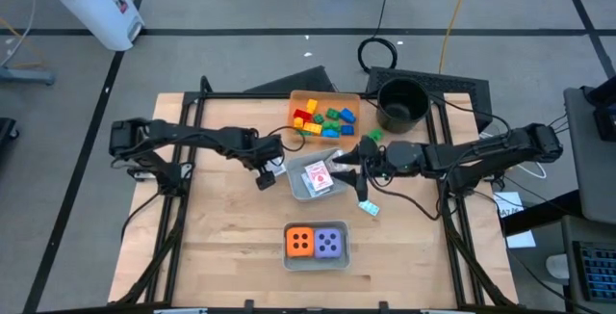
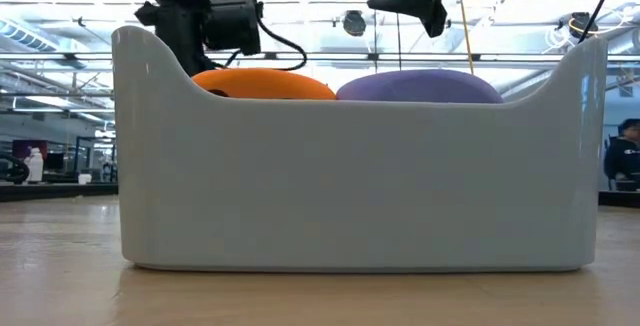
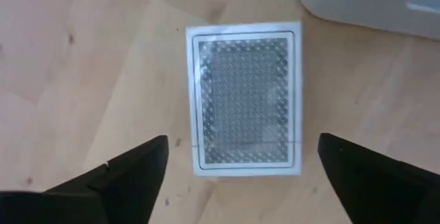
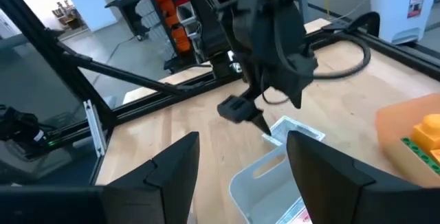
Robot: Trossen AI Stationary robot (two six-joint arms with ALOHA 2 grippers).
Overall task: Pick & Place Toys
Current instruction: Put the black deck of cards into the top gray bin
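A white card with a grey patterned back (image 3: 244,99) lies flat on the wooden table beside the clear grey tray (image 3: 371,4). My left gripper (image 3: 242,141) is open above it, one finger on either side, touching nothing. My right gripper (image 4: 240,176) is open and empty over the right end of the clear grey tray (image 1: 306,191), which holds a pink card (image 1: 318,177). A teal brick (image 1: 369,206) lies on the table to the tray's right. The orange die (image 1: 300,243) and the purple die (image 1: 330,245) sit in a grey tray (image 1: 316,261) near the front edge.
An orange tray (image 1: 348,100) with several coloured bricks stands at the far side, a black pot (image 1: 399,102) to its right. A green brick (image 1: 373,136) lies on the table by the right arm. In the low view the dice tray (image 2: 350,186) fills the foreground.
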